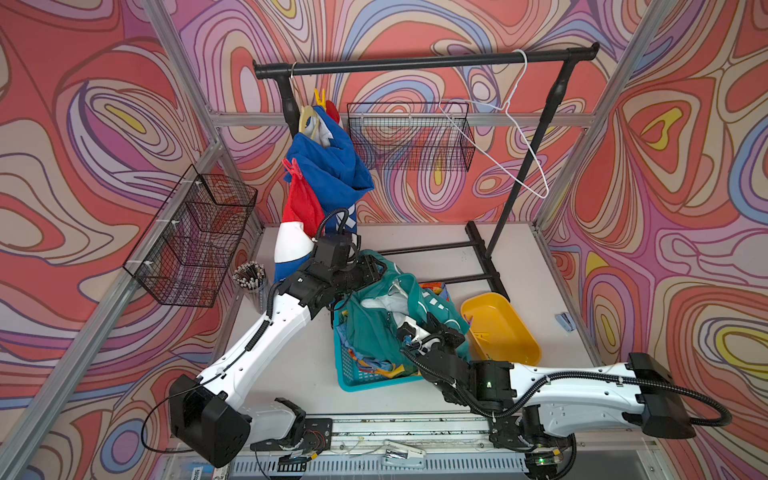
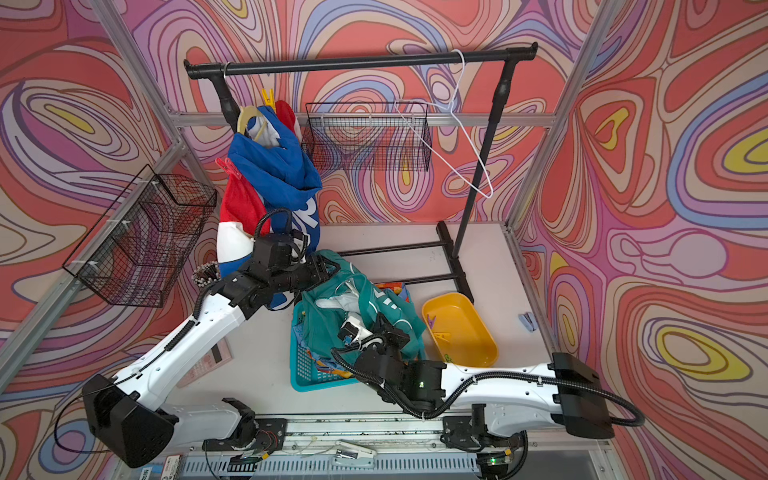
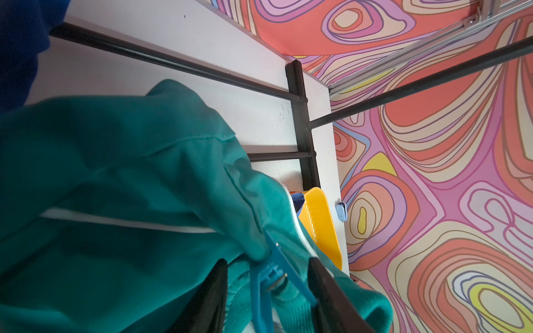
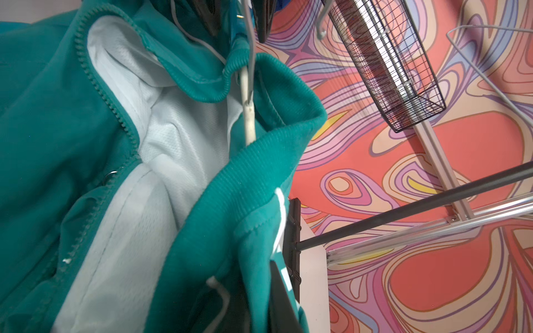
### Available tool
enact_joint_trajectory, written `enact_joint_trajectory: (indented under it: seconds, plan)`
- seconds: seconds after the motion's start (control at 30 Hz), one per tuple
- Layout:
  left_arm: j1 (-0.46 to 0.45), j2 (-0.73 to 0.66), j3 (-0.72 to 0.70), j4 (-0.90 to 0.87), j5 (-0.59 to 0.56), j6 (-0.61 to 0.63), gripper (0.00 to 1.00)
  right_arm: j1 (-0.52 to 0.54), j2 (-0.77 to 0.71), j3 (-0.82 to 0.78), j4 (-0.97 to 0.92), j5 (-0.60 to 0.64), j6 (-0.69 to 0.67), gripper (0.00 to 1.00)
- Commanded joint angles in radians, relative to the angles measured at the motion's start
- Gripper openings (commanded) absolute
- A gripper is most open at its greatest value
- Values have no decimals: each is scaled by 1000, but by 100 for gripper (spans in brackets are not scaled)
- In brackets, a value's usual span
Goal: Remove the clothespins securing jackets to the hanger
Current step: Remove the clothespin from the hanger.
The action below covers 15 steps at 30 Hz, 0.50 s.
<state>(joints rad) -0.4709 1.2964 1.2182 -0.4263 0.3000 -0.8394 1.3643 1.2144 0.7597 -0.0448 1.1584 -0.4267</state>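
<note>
A teal jacket [image 1: 374,324] [image 2: 328,328] is held up over the blue basket [image 1: 357,382], on a hanger [image 4: 248,95]. My left gripper [image 1: 376,266] [image 3: 268,263] is open and straddles a blue clothespin [image 3: 277,271] clipped to the jacket's collar. One finger [image 3: 326,288] touches a leg of the pin. My right gripper [image 1: 406,330] [image 4: 259,302] is shut on the teal jacket's front edge. A blue jacket [image 1: 328,166] [image 2: 274,166] hangs on the rail from a cream hanger [image 1: 307,120], pinned by a yellow clothespin [image 1: 320,98] and a red clothespin [image 1: 291,168]. Rainbow patchwork cloth [image 1: 370,363] lies in the basket.
A black garment rail [image 1: 415,64] carries a bare white wire hanger [image 1: 511,137]. Wire baskets hang on the left wall [image 1: 195,241] and back wall [image 1: 411,137]. A yellow tray [image 1: 498,328] with loose pins sits right of the basket. A pencil cup [image 1: 249,278] stands at the left.
</note>
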Motion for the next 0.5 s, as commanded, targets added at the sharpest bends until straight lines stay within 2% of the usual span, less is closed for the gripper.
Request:
enact_joint_trajectory:
  seconds: [0.0, 0.47]
  plan:
    - [13, -13, -14, 26, 29, -27, 48, 7, 20, -9, 127, 96, -66, 0]
    - [63, -51, -49, 36, 81, -94, 45, 15, 71, -40, 257, 151, -197, 0]
